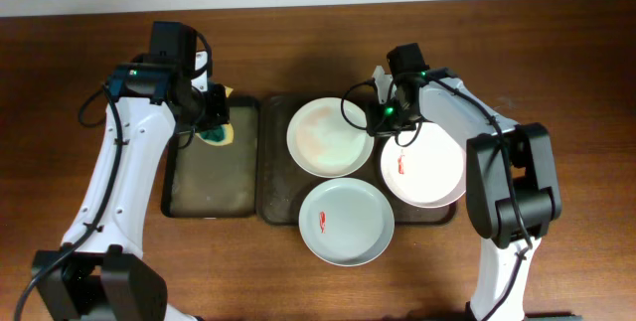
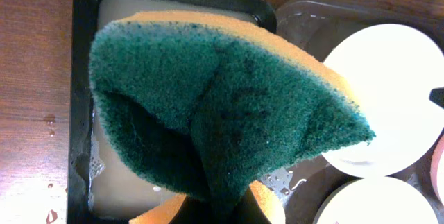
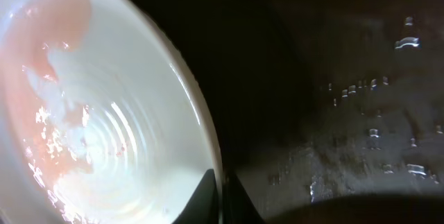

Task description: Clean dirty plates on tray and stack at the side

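Three plates lie on the large dark tray (image 1: 280,202). The back plate (image 1: 328,137) is wet with a pinkish film. The front plate (image 1: 346,222) and the right plate (image 1: 427,167) each carry a small red smear. My right gripper (image 1: 381,124) is shut on the back plate's right rim, which shows in the right wrist view (image 3: 104,113) with the fingers (image 3: 223,200) on either side of the rim. My left gripper (image 1: 212,122) is shut on a green and orange sponge (image 2: 222,106), held over the smaller tray.
The smaller dark tray (image 1: 177,197) holds murky water and stands left of the large tray; it also shows in the left wrist view (image 2: 80,113). Brown wooden table (image 1: 576,82) surrounds both trays. The large tray's floor is wet (image 3: 361,127).
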You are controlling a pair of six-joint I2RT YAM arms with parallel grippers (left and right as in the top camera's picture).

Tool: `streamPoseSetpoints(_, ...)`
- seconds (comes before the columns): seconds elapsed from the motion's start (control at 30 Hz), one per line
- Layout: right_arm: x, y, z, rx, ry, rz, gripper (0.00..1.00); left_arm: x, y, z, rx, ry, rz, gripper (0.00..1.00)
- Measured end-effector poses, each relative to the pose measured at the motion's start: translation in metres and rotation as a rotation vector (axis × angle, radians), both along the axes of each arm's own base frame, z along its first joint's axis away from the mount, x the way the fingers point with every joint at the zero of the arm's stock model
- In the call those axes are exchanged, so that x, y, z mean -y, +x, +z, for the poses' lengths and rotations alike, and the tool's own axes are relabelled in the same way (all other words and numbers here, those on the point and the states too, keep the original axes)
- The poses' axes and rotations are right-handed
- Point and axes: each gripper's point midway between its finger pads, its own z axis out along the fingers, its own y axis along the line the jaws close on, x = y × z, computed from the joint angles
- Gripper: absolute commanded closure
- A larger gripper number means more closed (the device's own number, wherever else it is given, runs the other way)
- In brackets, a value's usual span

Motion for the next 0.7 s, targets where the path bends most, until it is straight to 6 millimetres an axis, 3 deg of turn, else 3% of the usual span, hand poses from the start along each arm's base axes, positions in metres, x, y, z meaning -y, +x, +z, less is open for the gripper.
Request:
streamPoseSetpoints(0.1, 0.008, 0.016, 0.034, 0.035, -0.064, -0.004, 0.96, 0.0, -0.001, 0.0, -0.003, 0.0, -0.001, 1.0)
streamPoseSetpoints(0.13, 0.012, 0.027, 0.06, 0.087, -0.106, -0.005, 0.96, 0.0, -0.001, 0.0, -0.003, 0.0, 0.0, 1.0)
streamPoseSetpoints(0.27, 0.014, 0.043, 0.125, 0.257, -0.223, -0.006, 0.96, -0.007, 0.0, 0.0, 0.001, 0.038, 0.013, 1.0)
streamPoseSetpoints(0.37, 0.001, 0.04, 0.138, 0.332, -0.37, 0.024, 0.96, -0.012, 0.001, -0.001, 0.004, 0.065, 0.022, 1.0)
streamPoseSetpoints(0.47, -0.027, 0.032, 0.15, 0.455, -0.593, 0.079, 0.96, -0.013, 0.001, -0.001, 0.004, 0.074, 0.025, 1.0)
streamPoseSetpoints(0.6, -0.066, 0.012, 0.189, 0.701, -0.908, 0.097, 0.96, -0.014, 0.001, -0.001, 0.004, 0.075, 0.026, 1.0)
streamPoseSetpoints(0.7, -0.077, 0.003, 0.212, 0.82, -1.035, 0.057, 0.96, -0.014, 0.001, -0.001, 0.004, 0.077, 0.027, 1.0)
